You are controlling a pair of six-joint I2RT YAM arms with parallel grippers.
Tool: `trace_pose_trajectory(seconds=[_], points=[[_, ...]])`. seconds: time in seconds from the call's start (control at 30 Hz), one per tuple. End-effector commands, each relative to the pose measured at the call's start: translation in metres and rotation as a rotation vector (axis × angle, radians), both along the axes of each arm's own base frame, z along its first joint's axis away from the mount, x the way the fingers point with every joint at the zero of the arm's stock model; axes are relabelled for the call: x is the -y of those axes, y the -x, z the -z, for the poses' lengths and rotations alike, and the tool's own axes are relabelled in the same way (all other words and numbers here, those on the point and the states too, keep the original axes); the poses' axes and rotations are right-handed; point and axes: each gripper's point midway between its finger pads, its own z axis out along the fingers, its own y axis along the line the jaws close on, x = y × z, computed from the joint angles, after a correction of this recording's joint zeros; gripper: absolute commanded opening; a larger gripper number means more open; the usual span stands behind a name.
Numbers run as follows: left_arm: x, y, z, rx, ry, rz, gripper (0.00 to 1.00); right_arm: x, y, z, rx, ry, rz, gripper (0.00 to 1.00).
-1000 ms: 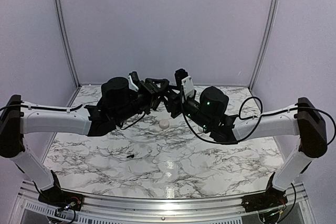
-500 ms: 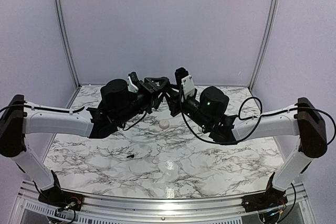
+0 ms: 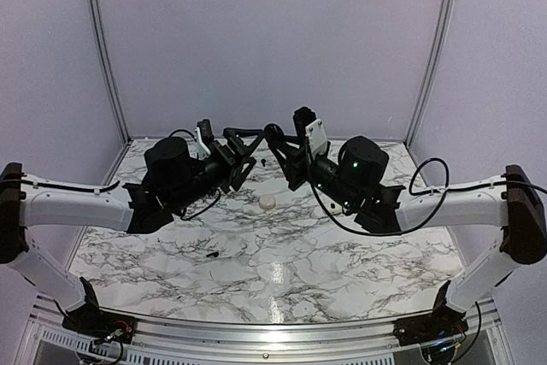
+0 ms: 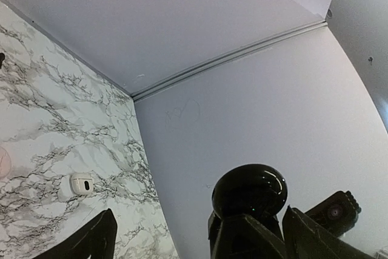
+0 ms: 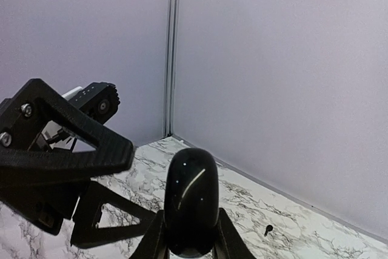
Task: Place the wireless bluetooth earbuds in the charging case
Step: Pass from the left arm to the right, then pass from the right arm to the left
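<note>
so, left gripper [image 3: 246, 150]: fingers spread wide, nothing in them, up off the marble table [image 3: 359, 271]
right gripper [image 5: 191, 242]: pinched tight on something small [image 5: 191, 198], held in the air
charging case [image 3: 267, 202]: cream pebble lying on the marble below and between both grippers, untouched
earbud [image 3: 211, 256]: tiny, on the table nearer the left arm, well apart from the case
small black stub [image 5: 268, 230]: on the marble near the back wall
white squarish piece [image 4: 81, 183]: on the marble too
</note>
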Motion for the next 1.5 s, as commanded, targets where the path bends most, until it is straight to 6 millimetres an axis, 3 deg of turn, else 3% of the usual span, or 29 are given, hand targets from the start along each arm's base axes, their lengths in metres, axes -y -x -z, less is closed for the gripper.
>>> trace_pose_trajectory(seconds=[0.0,0.13,0.3,0.47,0.73,1.13,1.47], points=[[-0.026,0.019,-0.028,0.215,-0.134,0.09,0.99,0.007,0.019,-0.008,-0.022,0.035,-0.116,0.02],[-0.039,0.033,-0.021,0.384,-0.381,0.206,0.99,0.01,0.042,0.002,-0.098,0.109,-0.313,0.02],[-0.035,0.068,-0.011,0.612,-0.607,0.424,0.99,0.011,0.082,0.011,-0.172,0.204,-0.564,0.02],[-0.025,0.092,-0.011,0.719,-0.651,0.575,0.81,0.009,0.107,0.023,-0.261,0.26,-0.711,0.01],[-0.007,0.119,0.007,0.737,-0.699,0.771,0.53,0.006,0.116,0.042,-0.375,0.317,-0.782,0.0],[0.014,0.127,0.013,0.729,-0.697,0.832,0.48,-0.002,0.123,0.05,-0.411,0.335,-0.827,0.0],[0.021,0.132,0.023,0.723,-0.704,0.866,0.35,-0.004,0.129,0.045,-0.406,0.323,-0.86,0.0]])
